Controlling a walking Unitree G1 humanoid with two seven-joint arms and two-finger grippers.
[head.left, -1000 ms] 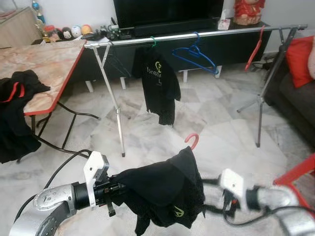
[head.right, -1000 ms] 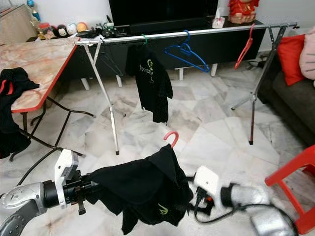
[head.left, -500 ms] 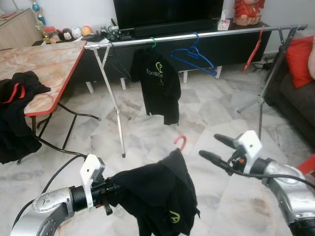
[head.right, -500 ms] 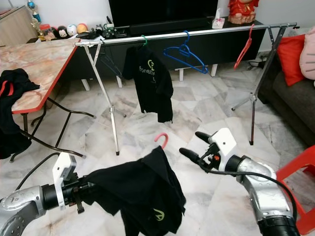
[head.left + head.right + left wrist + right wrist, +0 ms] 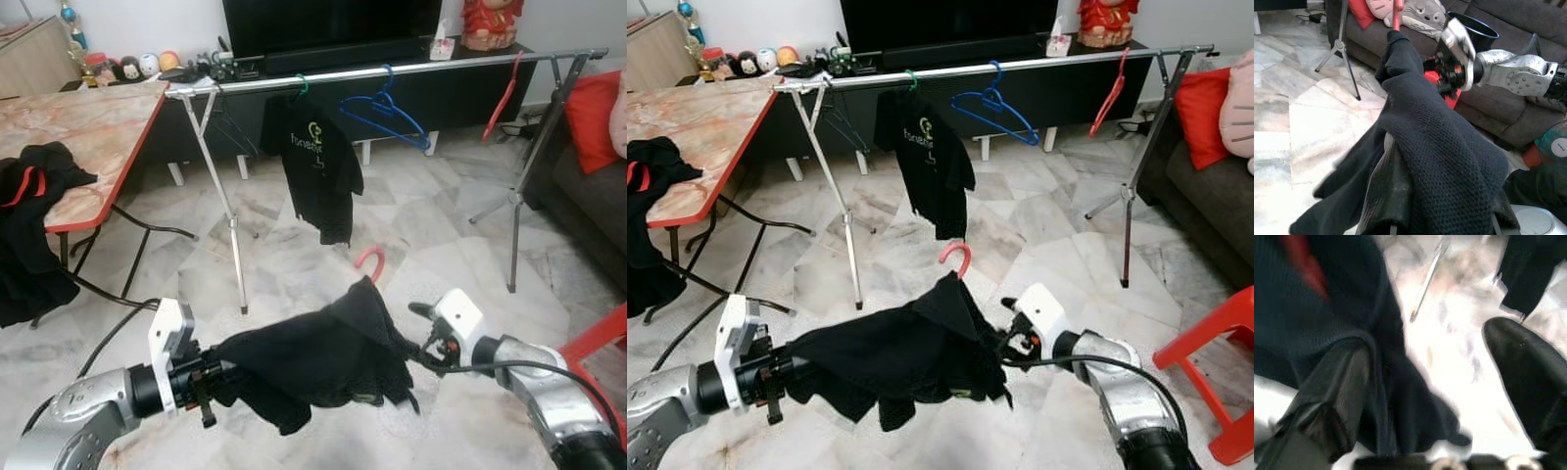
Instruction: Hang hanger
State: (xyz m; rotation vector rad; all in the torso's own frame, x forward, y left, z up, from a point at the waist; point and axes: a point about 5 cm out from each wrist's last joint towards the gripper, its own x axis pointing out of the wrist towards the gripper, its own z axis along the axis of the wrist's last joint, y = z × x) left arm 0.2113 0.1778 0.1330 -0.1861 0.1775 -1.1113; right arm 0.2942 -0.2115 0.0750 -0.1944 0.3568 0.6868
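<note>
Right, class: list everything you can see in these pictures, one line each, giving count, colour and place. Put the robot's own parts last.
Clothes rail: one, silver, across the room before the TV unit.
Hung T-shirt: one, black, on a green hanger on the rail.
Blue hanger: one, bare, on the rail.
Red hanger: one, bare, near the rail's right end.
Held garment: one, black, on a hanger with a red hook, between the grippers.
Table: one, marble top with red edge, left; black clothes draped on it.
Sofa: one, dark, right, with red cushion.
Left gripper: holding the garment's left edge.
Right gripper: at the garment's right edge.
</note>
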